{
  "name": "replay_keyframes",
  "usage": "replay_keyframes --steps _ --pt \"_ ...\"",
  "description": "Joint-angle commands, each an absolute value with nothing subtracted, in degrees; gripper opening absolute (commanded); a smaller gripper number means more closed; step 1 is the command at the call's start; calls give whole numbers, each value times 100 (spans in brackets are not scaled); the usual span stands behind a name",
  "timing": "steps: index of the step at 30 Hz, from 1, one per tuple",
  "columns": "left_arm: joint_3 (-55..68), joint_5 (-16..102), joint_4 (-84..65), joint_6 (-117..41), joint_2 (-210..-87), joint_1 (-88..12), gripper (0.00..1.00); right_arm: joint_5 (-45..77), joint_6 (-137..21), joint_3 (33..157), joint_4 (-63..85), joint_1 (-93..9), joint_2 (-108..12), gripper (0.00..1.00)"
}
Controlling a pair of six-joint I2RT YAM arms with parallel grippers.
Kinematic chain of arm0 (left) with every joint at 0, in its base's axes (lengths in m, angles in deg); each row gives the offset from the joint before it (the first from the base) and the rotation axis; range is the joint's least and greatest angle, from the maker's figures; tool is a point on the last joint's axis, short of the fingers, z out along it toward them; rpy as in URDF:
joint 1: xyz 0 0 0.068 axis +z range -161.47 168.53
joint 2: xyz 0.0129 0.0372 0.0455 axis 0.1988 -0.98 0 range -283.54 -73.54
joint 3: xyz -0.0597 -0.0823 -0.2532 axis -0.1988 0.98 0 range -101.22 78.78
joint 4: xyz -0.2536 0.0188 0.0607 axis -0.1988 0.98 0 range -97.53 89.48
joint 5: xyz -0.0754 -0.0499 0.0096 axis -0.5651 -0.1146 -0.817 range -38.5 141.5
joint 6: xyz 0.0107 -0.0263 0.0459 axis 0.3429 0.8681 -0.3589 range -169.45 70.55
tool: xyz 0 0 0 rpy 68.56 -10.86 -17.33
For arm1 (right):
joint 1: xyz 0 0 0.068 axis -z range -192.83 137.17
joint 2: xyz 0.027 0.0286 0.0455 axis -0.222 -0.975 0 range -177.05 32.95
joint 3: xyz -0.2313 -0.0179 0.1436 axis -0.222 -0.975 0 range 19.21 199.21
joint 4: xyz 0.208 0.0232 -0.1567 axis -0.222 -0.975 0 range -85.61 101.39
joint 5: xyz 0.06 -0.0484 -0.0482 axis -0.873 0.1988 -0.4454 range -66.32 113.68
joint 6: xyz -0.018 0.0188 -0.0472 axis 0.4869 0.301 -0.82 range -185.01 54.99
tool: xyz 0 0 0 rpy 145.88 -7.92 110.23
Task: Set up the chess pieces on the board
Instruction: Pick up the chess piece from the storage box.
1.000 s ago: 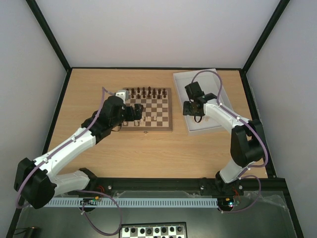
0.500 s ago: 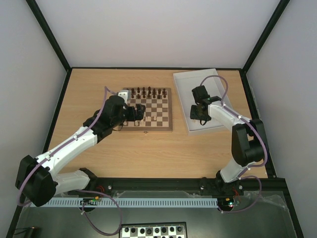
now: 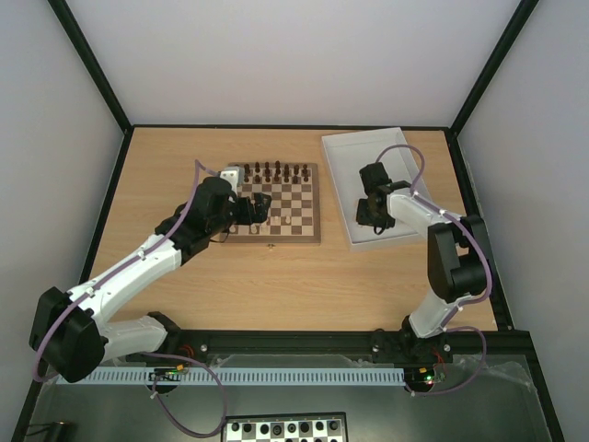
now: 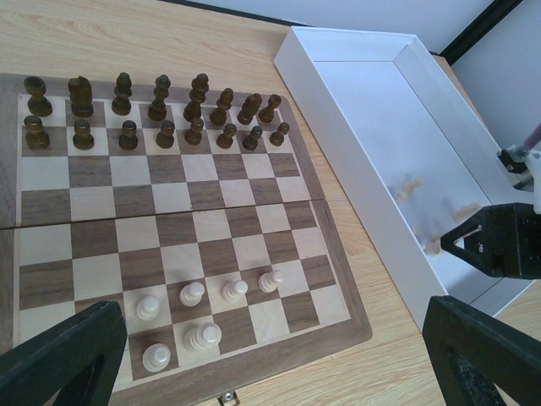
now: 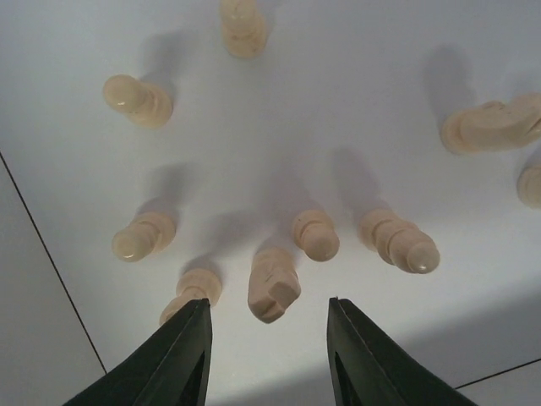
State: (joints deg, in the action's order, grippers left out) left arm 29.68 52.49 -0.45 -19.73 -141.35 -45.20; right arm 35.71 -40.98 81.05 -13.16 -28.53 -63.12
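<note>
- The left gripper (image 3: 254,210) hung over the near left part of the board (image 3: 299,198), jaws spread wide and holding nothing.
- Six pale chess pieces (image 4: 192,293) stood on the board's near rows, and dark pieces (image 4: 161,110) filled the far two.
- More pale ones stood scattered in the white tray (image 3: 345,170), just right of the board.
- The right gripper (image 3: 370,217) pointed down into the tray, jaws partly open, with a standing piece (image 5: 273,292) between its tips, untouched.
</note>
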Motion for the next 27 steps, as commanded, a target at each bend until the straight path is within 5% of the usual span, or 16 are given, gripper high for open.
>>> replay_keyframes --steps 1,27 --pt "3016 5208 -115 -2040 -14165 -4486 99 3549 -4102 8106 -1362 -2819 -6511 37" --pt "3015 5192 -111 -2047 -14183 -4423 99 3478 -4116 8240 -1318 -2774 -6532 10"
